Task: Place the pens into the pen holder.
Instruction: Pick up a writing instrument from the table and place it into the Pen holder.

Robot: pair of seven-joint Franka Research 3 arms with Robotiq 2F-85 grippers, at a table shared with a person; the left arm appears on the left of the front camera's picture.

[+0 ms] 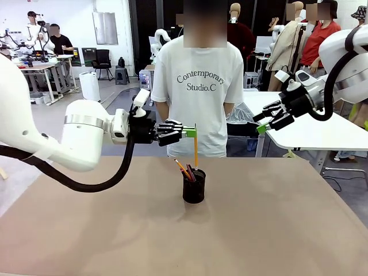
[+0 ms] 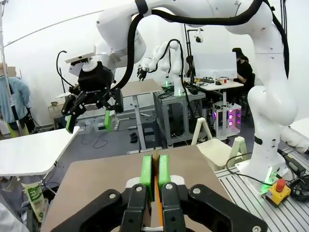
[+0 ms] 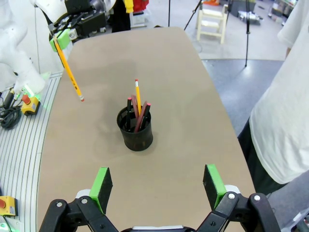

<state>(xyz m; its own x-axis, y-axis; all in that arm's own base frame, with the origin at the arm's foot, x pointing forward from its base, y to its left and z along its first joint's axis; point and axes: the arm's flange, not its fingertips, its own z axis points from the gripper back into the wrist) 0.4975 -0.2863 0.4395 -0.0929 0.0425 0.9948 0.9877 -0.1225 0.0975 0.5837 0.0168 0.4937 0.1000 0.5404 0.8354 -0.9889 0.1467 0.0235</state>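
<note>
The round black mesh pen holder (image 1: 194, 187) held about 4 thin pens (image 3: 137, 104). The left gripper (image 1: 187, 133) pinched 1 yellow pen (image 1: 195, 150). The right gripper (image 1: 263, 123) was wide apart.

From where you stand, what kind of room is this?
Most likely a robot lab or workshop. Other white robot arms stand at tables farther off, a desk is crowded with cables and equipment, and a red stop button sits on a metal base beside the brown table.

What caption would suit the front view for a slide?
Left end effector holds a pencil upright above the pen holder, which already has pens inside.
</note>
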